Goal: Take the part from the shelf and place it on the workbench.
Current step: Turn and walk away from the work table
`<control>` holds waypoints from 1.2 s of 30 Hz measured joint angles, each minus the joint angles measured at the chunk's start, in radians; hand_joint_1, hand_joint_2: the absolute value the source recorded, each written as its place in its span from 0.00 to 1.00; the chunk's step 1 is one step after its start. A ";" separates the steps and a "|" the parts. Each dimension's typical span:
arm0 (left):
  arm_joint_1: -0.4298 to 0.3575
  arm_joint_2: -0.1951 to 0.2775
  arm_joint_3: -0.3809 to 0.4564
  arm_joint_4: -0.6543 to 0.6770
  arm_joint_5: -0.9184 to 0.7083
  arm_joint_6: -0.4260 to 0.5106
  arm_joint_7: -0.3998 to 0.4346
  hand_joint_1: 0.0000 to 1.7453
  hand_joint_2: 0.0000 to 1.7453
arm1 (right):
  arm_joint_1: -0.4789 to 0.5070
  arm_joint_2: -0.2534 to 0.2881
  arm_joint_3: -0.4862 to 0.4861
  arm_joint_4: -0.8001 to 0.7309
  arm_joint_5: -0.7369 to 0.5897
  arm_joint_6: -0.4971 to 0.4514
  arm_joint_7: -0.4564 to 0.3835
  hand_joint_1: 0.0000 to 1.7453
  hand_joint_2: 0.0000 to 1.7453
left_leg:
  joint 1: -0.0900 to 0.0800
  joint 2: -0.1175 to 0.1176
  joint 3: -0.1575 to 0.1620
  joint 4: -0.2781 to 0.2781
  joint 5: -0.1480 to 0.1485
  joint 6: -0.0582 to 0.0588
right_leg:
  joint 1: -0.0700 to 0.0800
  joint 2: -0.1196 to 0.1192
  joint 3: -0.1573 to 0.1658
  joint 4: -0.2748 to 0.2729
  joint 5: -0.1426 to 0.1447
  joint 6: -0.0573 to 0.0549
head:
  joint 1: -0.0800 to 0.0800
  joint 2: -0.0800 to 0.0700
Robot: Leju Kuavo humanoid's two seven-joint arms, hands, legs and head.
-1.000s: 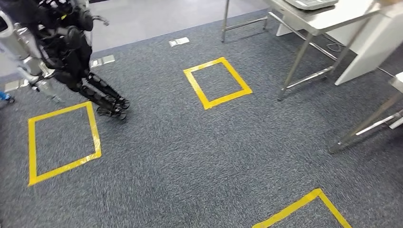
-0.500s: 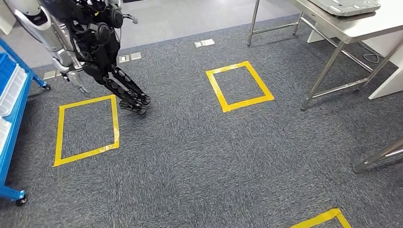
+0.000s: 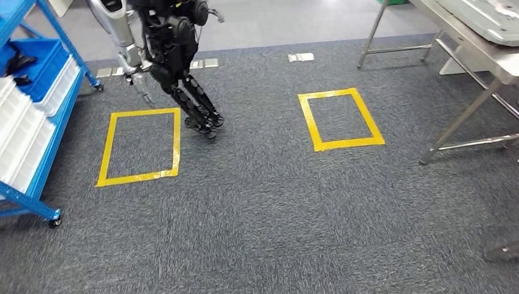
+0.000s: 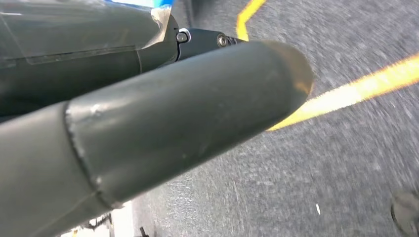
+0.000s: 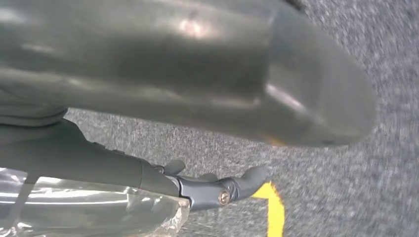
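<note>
The blue shelf stands at the left edge of the head view, with white and blue bins on it. Dark parts lie in the upper blue bin. The metal workbench is at the far right and carries a grey tray. In the left wrist view my left hand hangs over the carpet, its thick thumb and dark fingers stretched out around nothing. In the right wrist view my right hand hangs likewise, fingers straight and holding nothing.
Another humanoid robot stands beyond the left yellow tape square. A second tape square lies nearer the workbench. Floor sockets sit in the grey carpet. A workbench leg reaches down at right.
The camera has turned left: the tape squares, the other robot and the workbench slid right in the picture, and the blue shelf came into view at the left.
</note>
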 joint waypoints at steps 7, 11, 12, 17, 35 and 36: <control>0.004 -0.004 0.000 0.000 0.017 0.004 0.000 0.00 0.00 | 0.009 -0.002 0.000 0.000 0.015 0.000 0.002 0.00 0.00 | -0.004 -0.093 0.003 0.007 -0.001 -0.005 | -0.012 0.060 0.015 -0.064 0.058 0.029 | 0.002 0.000; 0.008 -0.004 0.001 0.000 0.029 0.006 0.003 0.00 0.00 | 0.006 -0.004 0.004 0.000 0.034 0.000 0.005 0.00 0.00 | -0.002 -0.123 -0.006 0.012 -0.003 -0.028 | -0.010 0.062 0.045 -0.137 0.089 0.007 | 0.002 0.000; 0.011 -0.004 0.002 0.000 0.037 0.006 0.005 0.00 0.00 | 0.005 -0.003 0.006 0.000 0.041 0.001 0.006 0.00 0.00 | 0.000 -0.115 -0.010 0.018 -0.006 -0.033 | -0.011 0.054 0.048 -0.138 0.092 -0.001 | 0.002 0.000; 0.013 -0.008 0.021 0.000 0.083 0.012 0.009 0.00 0.00 | 0.008 -0.003 0.029 0.000 0.089 0.016 0.005 0.00 0.00 | 0.006 -0.016 -0.137 0.271 -0.136 -0.052 | -0.007 -0.004 0.050 -0.143 0.093 -0.028 | -0.010 0.000; 0.014 -0.037 0.069 0.000 0.121 0.040 0.016 0.00 0.00 | 0.000 -0.006 0.097 0.001 0.148 0.045 0.025 0.00 0.00 | 0.001 -0.054 0.004 -0.006 0.007 -0.001 | -0.005 0.021 -0.074 0.129 -0.021 0.008 | 0.001 0.000; 0.015 -0.039 0.069 0.000 0.120 0.040 0.016 0.00 0.00 | 0.000 -0.007 0.099 0.002 0.148 0.045 0.025 0.00 0.00 | 0.002 -0.068 0.005 -0.004 0.006 -0.003 | -0.008 0.028 -0.049 0.069 0.010 0.018 | 0.001 0.000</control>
